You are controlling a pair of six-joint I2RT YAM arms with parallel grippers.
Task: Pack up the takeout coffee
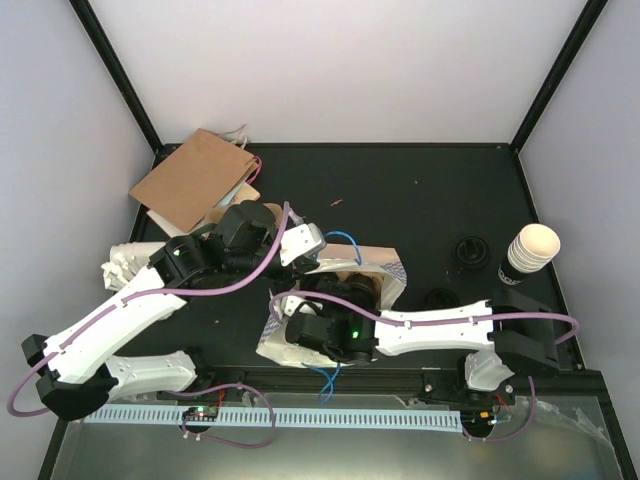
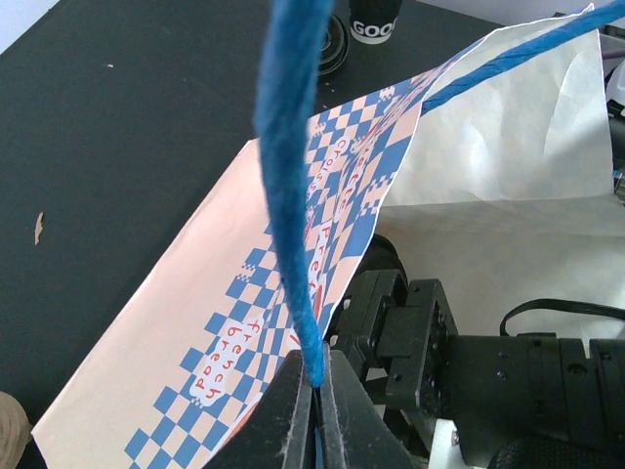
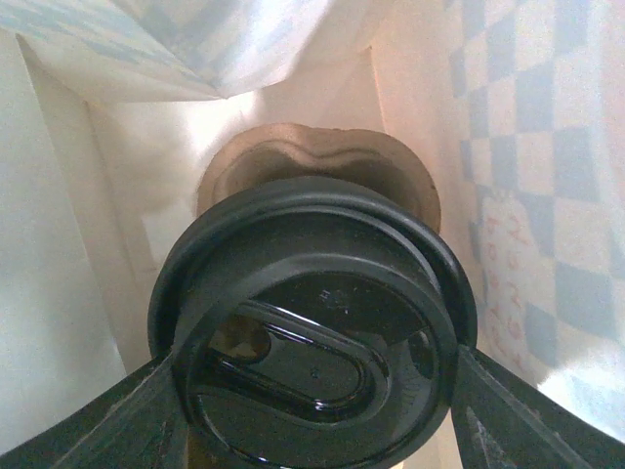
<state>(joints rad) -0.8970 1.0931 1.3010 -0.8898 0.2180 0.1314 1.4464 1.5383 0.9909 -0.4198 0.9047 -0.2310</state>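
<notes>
Mid-pack: my L gripper (image 2: 314, 391) pinched tight on the bag's blue handle (image 2: 293, 195), R gripper (image 3: 317, 396) spread wide round lidded coffee cup (image 3: 293, 244) inside checked bag (image 2: 195, 322), not yet released; loose black lids (image 1: 468, 250) centre-right of top view.

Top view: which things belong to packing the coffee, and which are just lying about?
Job: lidded cup in the right gripper, checked bag, blue handle in the left gripper.
Lying about: brown paper bag, stack of open cups, loose black lids.
</notes>
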